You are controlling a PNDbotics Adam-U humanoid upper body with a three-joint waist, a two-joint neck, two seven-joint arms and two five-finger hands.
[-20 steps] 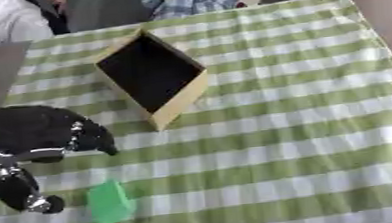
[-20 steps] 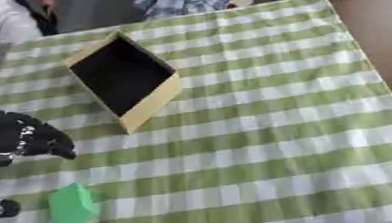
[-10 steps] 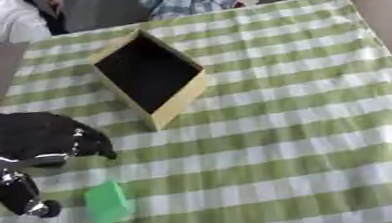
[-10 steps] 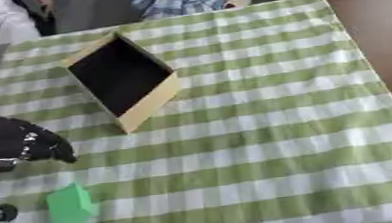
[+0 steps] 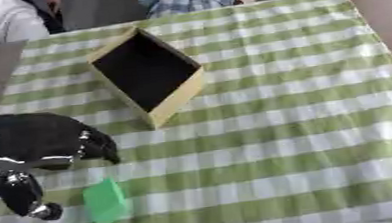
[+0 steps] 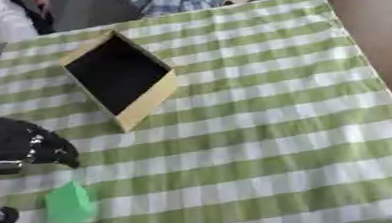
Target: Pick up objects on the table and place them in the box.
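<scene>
Lying nearest the camera on the green-and-white checked tablecloth (image 5: 306, 125), a small green block (image 5: 105, 201) sits by the lower left of the table, resting flat on the cloth with nothing gripping it. Just to its left, the robot's left hand (image 5: 40, 146) hangs over the cloth: its black palm lies a little beyond the block, its thumb (image 5: 23, 197) reaches down toward the near edge and ends in a silvery tip just beside the block, and its fingers (image 5: 100, 147) curl down and point toward the block's far end. Thumb and fingers stand apart with a gap between them, closed on nothing, and neither clearly touches the block; the fingertips are held above the cloth. Farther back and a little to the right stands the box (image 5: 148, 74), an open tan cardboard tray with a dark inside, set askew so that one corner points toward the hand; its interior looks black and no contents can be made out in it. It is well apart from the block, with bare checked cloth between them. Beyond the box, the far edge of the table meets a brown surface at both sides, and bits of clothing, white and blue plaid, show past the cloth. The right hand shows in neither view.
</scene>
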